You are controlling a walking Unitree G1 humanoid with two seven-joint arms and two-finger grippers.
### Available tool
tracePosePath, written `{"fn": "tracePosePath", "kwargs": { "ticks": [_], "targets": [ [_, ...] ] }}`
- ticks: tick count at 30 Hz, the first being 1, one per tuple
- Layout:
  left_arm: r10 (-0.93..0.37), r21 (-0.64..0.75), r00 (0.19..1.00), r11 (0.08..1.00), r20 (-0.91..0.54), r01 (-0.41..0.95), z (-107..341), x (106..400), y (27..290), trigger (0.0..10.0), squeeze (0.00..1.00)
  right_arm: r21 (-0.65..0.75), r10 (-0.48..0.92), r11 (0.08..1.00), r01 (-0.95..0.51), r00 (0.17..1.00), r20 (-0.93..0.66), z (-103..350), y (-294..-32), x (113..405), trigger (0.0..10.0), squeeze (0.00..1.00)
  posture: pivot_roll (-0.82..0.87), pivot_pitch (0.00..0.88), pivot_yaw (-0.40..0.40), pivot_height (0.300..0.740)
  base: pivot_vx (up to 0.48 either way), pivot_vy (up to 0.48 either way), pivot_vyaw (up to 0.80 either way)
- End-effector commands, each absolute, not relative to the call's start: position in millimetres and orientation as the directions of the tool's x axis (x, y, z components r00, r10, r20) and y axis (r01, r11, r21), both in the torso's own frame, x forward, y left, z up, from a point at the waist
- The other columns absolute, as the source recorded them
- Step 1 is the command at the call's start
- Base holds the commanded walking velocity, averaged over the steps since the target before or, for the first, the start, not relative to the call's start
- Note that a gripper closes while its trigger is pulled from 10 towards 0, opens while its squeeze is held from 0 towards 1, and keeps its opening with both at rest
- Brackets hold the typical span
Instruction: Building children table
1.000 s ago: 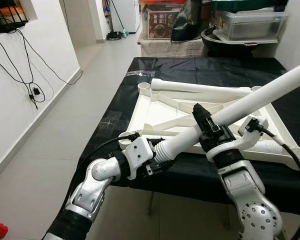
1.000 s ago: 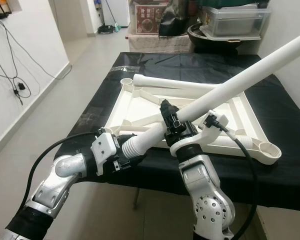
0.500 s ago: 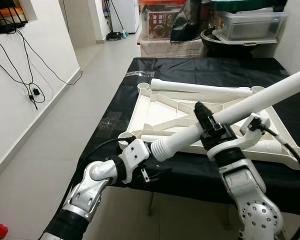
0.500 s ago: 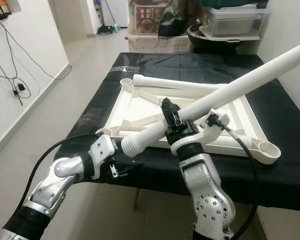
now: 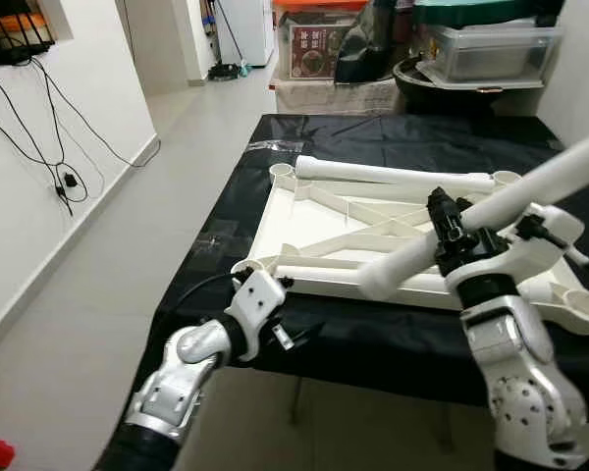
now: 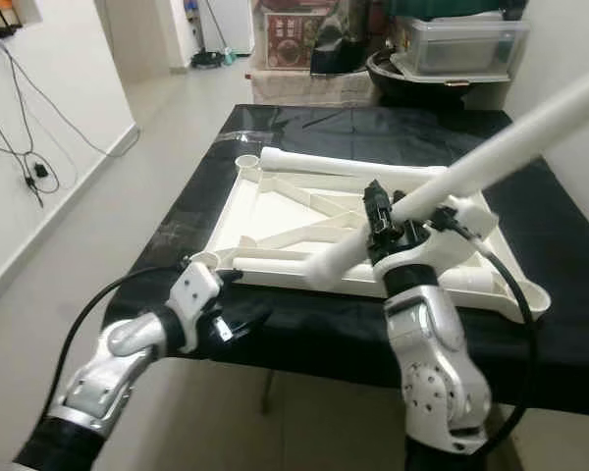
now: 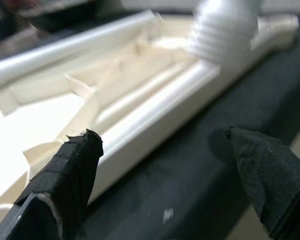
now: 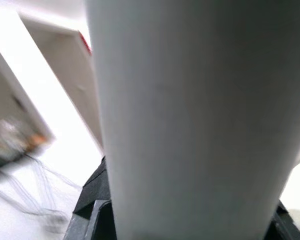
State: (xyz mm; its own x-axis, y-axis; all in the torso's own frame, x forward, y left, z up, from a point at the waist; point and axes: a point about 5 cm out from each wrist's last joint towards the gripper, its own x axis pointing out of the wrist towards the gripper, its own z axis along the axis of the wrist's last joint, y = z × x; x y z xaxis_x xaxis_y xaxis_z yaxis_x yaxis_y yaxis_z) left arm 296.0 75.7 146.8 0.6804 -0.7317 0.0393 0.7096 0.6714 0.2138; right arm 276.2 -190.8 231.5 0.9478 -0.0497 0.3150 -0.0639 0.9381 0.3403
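White table leg [image 5: 491,208] in right gripper [image 5: 452,235]

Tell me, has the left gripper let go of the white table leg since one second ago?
Yes. The left gripper is now open and just above the table top, while the right gripper alone carries the table leg.

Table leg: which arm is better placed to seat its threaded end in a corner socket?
Probably the right. The right gripper already clamps the table leg above the tabletop; the left gripper hangs open at the near edge, holding nothing.
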Motion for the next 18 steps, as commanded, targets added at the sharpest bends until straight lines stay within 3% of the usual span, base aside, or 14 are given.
{"fn": "tracePosePath", "kwargs": {
  "ticks": [1, 16, 18],
  "targets": [
    [-0.703, 0.178, 0.709, 0.705, 0.051, 0.686, 144.1, 291.4, 75.6, 10.0, 0.0, 0.263, -0.043, 0.964, -0.044, 0.947, 0.317, 228.8, -184.8, 277.5, 10.0, 0.0, 0.04, 0.0, -0.018, 0.74, 0.0, 0.0, 0.8],
    [-0.627, 0.069, 0.771, 0.779, 0.11, 0.624, 152.9, 291.5, 65.5, 10.0, 0.0, 0.154, -0.011, 0.987, -0.039, 0.949, 0.315, 224.0, -173.3, 278.3, 10.0, 0.0, 0.04, 0.0, -0.033, 0.74, 0.0, 0.0, 0.8],
    [-0.593, 0.052, 0.795, 0.804, 0.129, 0.592, 157.1, 293.4, 66.8, 10.0, 0.0, 0.165, -0.009, 0.985, -0.046, 0.949, 0.315, 223.4, -170.7, 278.8, 10.0, 0.0, 0.03, 0.0, -0.036, 0.74, 0.0, 0.0, 0.0]
  ]
}}
